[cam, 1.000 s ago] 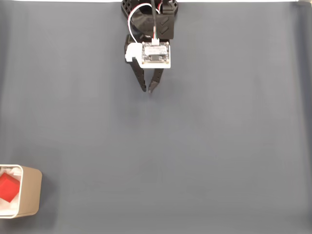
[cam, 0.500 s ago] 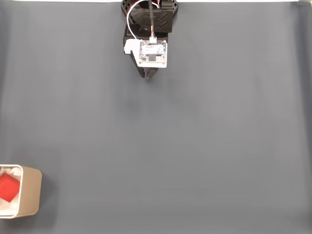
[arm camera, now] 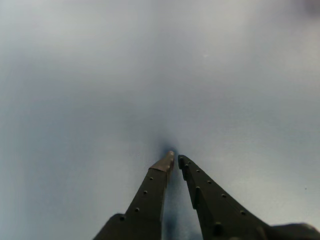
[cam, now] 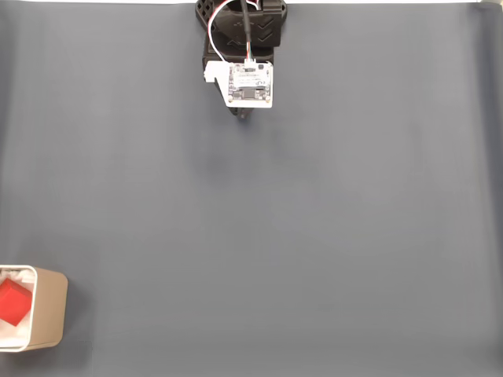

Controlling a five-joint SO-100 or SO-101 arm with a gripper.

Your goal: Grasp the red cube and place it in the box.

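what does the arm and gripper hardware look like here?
Black plastic arm with a white circuit board at the wrist, fed by a white, red and black cable loop. The gripper has two long, tapered dark fingers dotted with small holes.

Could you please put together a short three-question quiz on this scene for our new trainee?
1. True or false: the red cube lies inside the box.
2. In the fixed view, where is the box? A) bottom left B) top right C) centre
3. Fill in: in the wrist view the gripper has its fingers nearly ____, with nothing between them.

Key: 1 true; 2 A; 3 closed.
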